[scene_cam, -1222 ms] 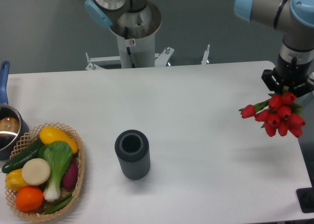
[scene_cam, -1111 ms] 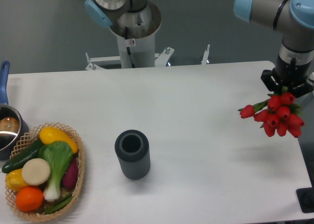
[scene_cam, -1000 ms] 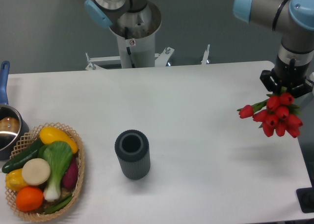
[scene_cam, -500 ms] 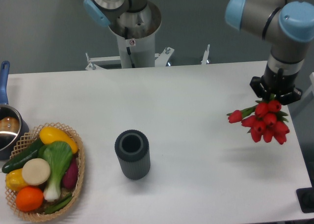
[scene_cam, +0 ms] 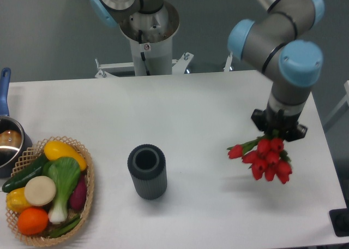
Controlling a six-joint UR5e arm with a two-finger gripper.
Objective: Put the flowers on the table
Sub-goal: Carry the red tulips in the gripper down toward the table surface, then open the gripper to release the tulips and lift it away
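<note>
The flowers, a bunch of red tulip buds on green stems, hang in the air above the right part of the white table. My gripper is shut on their stems from above; the stems are mostly hidden by the gripper. The buds point down and toward the camera, with one bud sticking out to the left. A faint shadow lies on the table below them.
A dark ribbed cylinder stands upright left of centre. A wicker basket of vegetables, with a green-and-white leafy one, sits at the front left. A pot with a blue handle is at the left edge.
My gripper has carried the flowers left and toward the front, from over the table's right edge to over its right part.
</note>
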